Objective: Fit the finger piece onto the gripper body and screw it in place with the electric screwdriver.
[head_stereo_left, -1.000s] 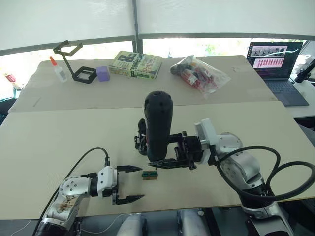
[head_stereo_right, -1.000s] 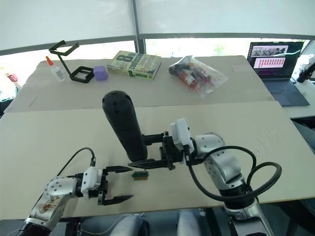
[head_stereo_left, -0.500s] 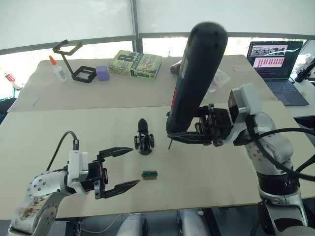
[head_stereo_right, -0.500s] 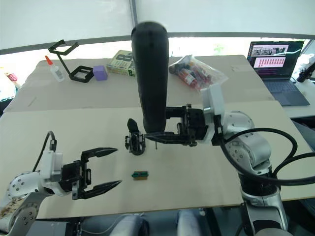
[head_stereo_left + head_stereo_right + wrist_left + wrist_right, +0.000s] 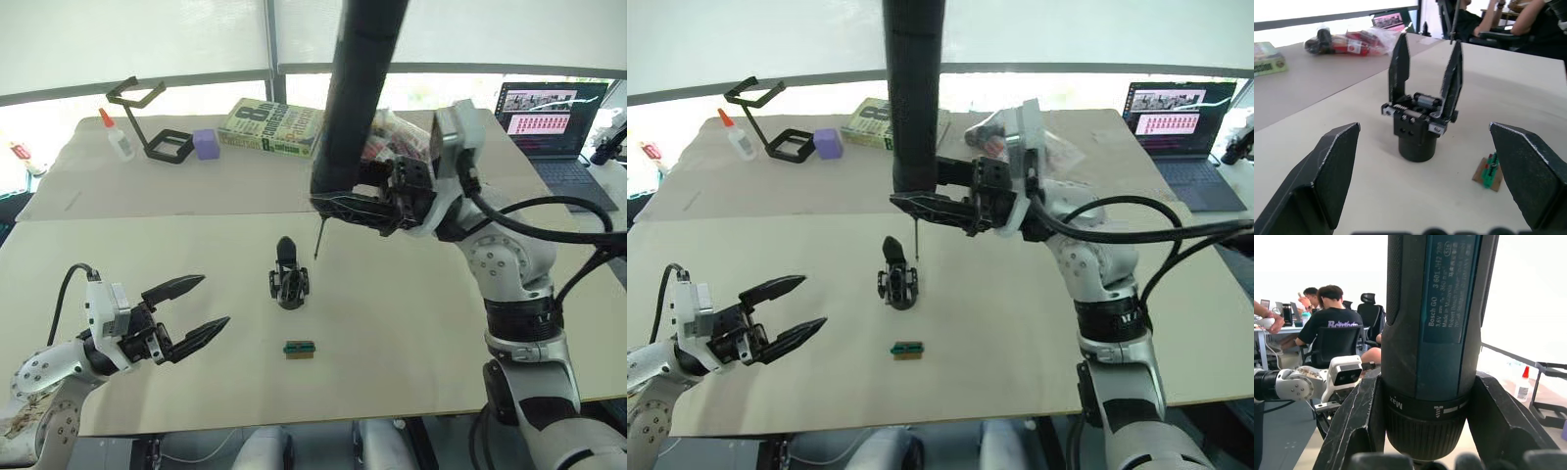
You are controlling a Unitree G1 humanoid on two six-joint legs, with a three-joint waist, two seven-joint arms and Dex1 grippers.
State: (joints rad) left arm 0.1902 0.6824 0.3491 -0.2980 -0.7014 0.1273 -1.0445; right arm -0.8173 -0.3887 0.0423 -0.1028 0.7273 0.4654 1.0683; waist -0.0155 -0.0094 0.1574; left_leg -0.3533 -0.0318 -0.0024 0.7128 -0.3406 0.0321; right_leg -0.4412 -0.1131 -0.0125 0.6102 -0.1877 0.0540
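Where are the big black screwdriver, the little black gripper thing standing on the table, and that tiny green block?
electric screwdriver point(image 5: 355, 88), left eye view, mid-barrel.
gripper body point(image 5: 1416, 131), left wrist view, its bracket block.
green block point(image 5: 299, 349), left eye view, its top.

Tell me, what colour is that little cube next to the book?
Purple cube, clearest in the left eye view.

Bright window backlight, blown-out glare, soft shadows.

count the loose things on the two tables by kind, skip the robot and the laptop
Tools: 1, long black electric screwdriver held in the right gripper
Gripper parts: 1, black gripper body
Small green-and-brown blocks: 1
Books: 1, green
Glue bottles: 1
Black frames: 1
Purple blocks: 1
Plastic bags of items: 1
Total: 8
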